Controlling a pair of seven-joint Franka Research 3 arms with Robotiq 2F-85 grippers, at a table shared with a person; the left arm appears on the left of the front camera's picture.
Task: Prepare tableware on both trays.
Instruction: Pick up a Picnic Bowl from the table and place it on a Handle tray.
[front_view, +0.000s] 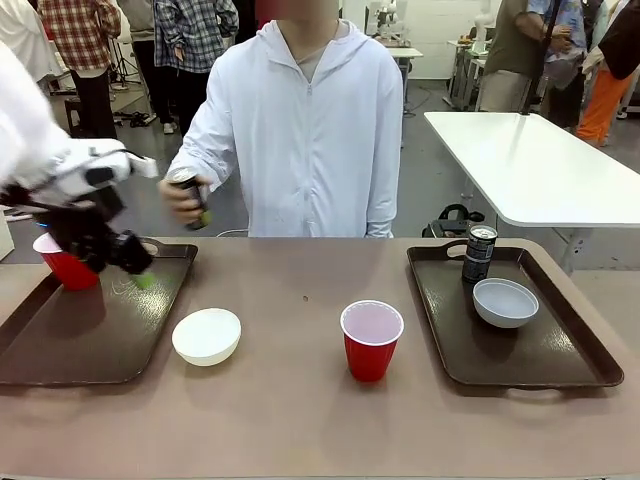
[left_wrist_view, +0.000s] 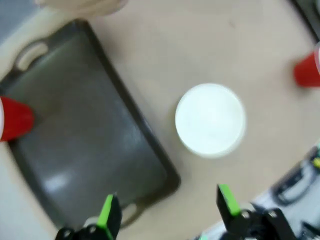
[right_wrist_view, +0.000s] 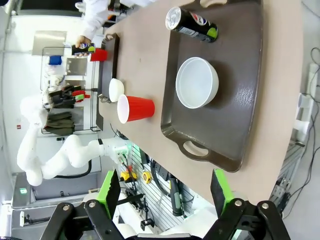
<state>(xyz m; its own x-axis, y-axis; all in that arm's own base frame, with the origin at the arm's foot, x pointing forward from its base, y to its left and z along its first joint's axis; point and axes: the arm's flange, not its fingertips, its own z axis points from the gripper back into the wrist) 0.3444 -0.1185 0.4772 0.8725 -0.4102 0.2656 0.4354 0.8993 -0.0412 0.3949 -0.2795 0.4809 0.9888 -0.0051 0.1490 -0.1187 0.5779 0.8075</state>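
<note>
Low and left in the front view, the cream-white bowl (front_view: 206, 335) sat upright on the tabletop (front_view: 300, 420), just right of the left tray (front_view: 60, 350). Up-left of it, over that tray, hung the left jaws, wide and empty. They looked nearer than the right jaws, also wide.

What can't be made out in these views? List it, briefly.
- Front view: left claw covers part of the red cup on the left tray.
- Front view: the person's hand hides the label of the can.
- Left wrist view: motion blur; frame edge cuts that cup.
</note>
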